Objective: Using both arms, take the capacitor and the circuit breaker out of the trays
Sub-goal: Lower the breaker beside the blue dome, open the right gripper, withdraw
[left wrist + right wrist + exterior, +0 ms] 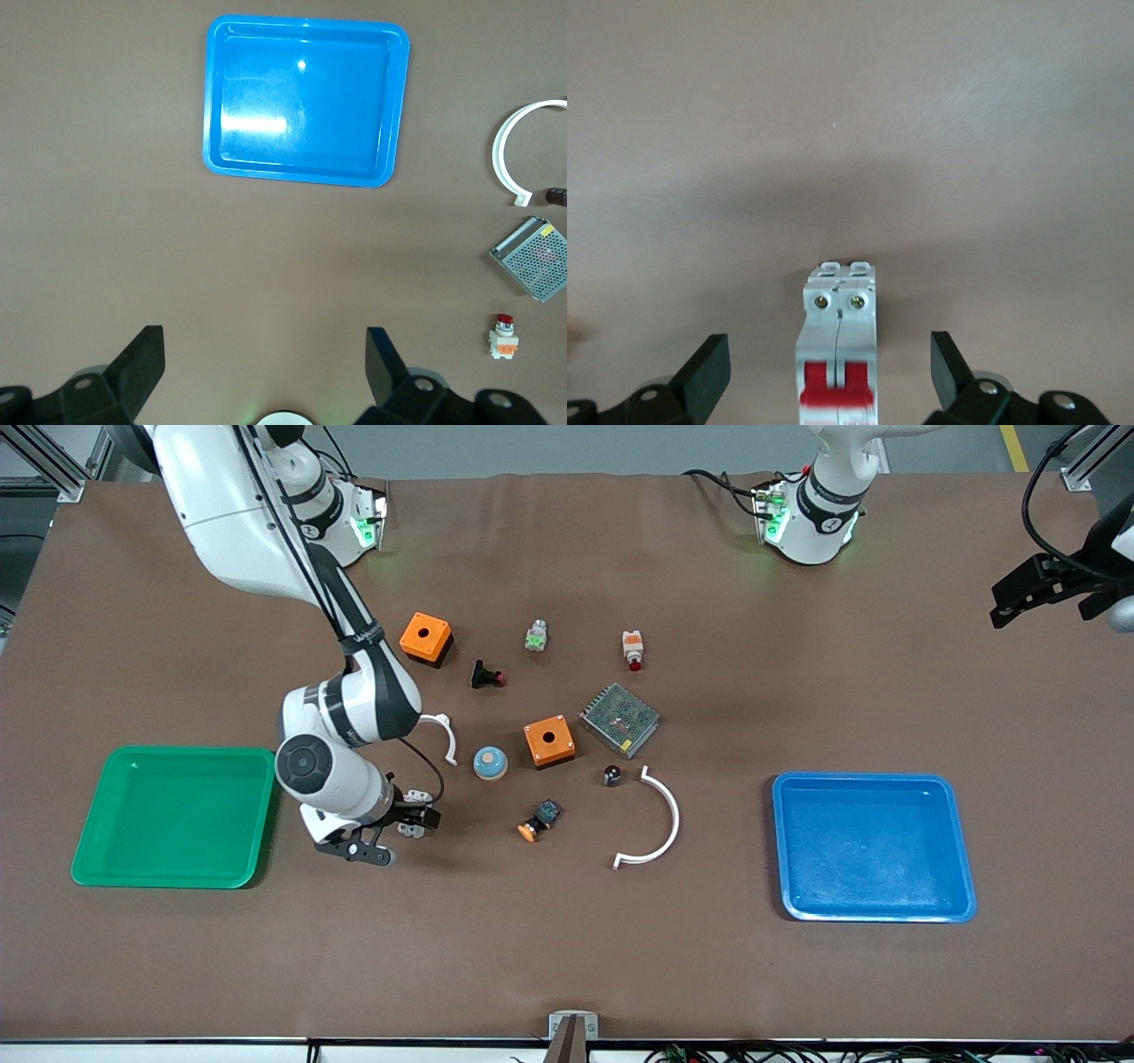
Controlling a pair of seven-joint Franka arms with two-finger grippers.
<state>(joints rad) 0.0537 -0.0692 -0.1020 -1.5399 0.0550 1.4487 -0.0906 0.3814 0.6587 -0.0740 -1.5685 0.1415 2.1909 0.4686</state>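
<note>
You've got the right gripper (390, 834) low over the table just beside the green tray (177, 815), jaws spread wide w/ the circuit breaker (838, 354) lying between the fingers (704, 376), touching neither as far as you can see, so it reads as let go on the mat, outside the tray. Main risk, I'd say: lift at an angle and a finger could clip the breaker and drag or tip it; go straight up. The capacitor (612, 775) sits on the table near one end of the white arc piece (657, 824), between the metal mesh box (619, 719) and that arc, well apart from the blue tray (873, 846), which looks empty. The left gripper (266, 372) waits high over the left arm's end of the table, jaws released, holding nothing. If you bring the left arm in, the capacitor's tiny and crowded: the orange box (548, 741) and arc are close, so a wide approach could knock a neighbour or roll it away.
</note>
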